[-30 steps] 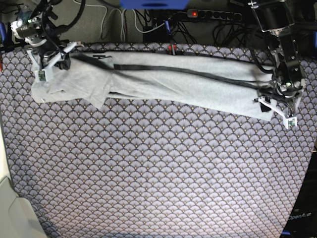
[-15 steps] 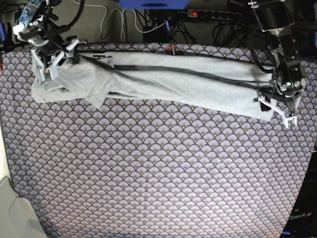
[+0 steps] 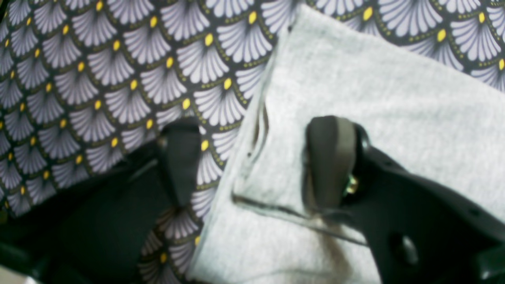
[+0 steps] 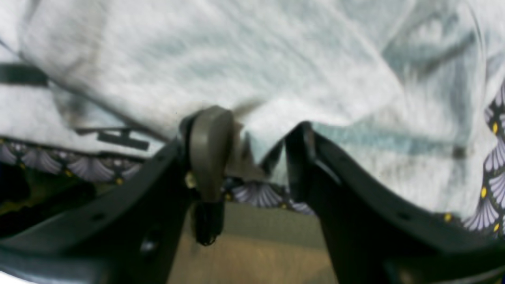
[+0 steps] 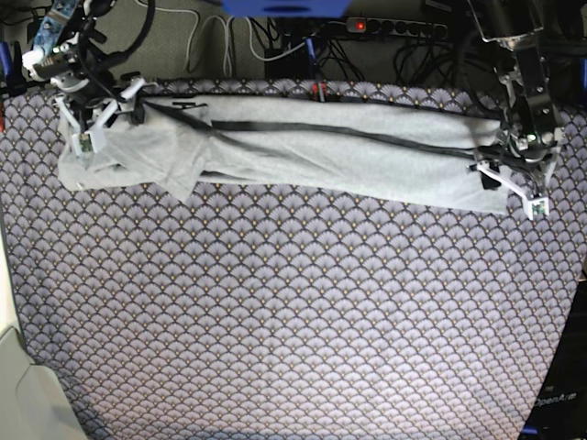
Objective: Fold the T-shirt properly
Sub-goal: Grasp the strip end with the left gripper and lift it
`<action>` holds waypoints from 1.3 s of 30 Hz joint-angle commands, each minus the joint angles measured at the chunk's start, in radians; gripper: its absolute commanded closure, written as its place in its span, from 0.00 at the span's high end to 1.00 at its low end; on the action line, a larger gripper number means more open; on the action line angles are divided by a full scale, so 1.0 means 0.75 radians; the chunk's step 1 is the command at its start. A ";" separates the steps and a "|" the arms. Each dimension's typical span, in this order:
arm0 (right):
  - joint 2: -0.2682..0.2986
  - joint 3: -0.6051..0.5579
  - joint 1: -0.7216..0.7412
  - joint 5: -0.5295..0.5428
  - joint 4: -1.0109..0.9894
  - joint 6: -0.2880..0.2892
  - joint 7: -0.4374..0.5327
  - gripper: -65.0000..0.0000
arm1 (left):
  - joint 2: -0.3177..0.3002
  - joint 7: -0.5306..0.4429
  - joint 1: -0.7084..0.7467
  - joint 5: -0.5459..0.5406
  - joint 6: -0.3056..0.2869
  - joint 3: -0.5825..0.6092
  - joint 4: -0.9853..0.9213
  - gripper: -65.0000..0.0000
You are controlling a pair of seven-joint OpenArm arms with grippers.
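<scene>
T-shirt (image 5: 303,156) along far cloth (image 5: 275,321) edge, both claws parted; near cloth bare

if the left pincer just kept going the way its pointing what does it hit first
Most likely the T-shirt: the left pincer is open and straddles the shirt's edge, one finger over grey fabric, the other over the patterned cloth. Depth is unclear, so cloth and shirt may meet it together.

In the right wrist view we find the light grey cotton T-shirt (image 4: 221,59) smeared by blur, and its bold black lettering (image 4: 122,138) cannot be read. The left gripper (image 3: 252,157) partly covers the shirt's corner hem. The base view crops the purple-grey fan-scale patterned tablecloth (image 5: 275,321) at its edges.
</scene>
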 commanded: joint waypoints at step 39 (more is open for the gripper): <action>0.027 0.004 0.025 0.019 0.016 -0.001 0.022 0.40 | 0.203 0.354 -0.047 -0.207 0.013 0.030 0.525 0.00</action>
